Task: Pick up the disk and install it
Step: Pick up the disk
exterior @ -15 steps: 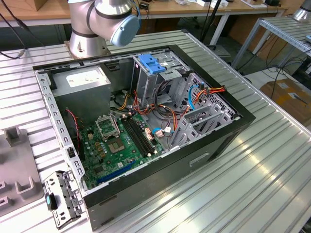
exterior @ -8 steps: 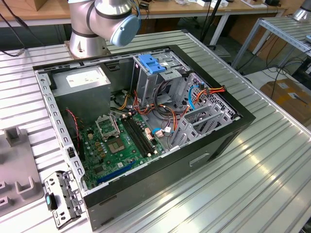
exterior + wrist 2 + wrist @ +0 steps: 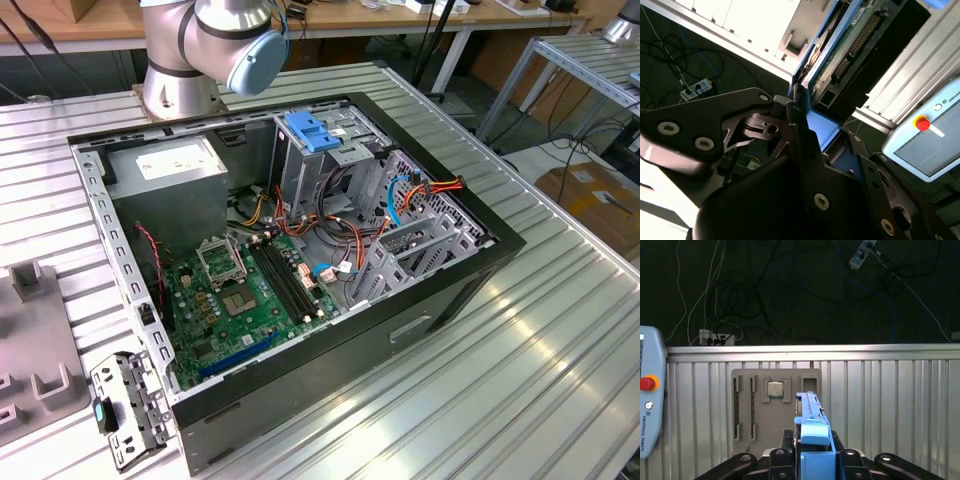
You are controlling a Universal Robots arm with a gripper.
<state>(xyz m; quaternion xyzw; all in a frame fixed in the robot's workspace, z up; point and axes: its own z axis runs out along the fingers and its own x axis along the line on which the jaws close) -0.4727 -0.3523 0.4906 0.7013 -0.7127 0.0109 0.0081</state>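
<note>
My gripper (image 3: 815,462) is clamped on the disk (image 3: 812,427). The disk stands on edge in its blue frame, long axis running straight out from my fingers toward the grey fixture plate (image 3: 745,410). Ribbed table (image 3: 890,405) lies bare on either side of that plate.

Ribbed, shiny metal table (image 3: 560,330); matt black gripper (image 3: 815,464); the disk (image 3: 809,407) wears smooth blue plastic.
</note>
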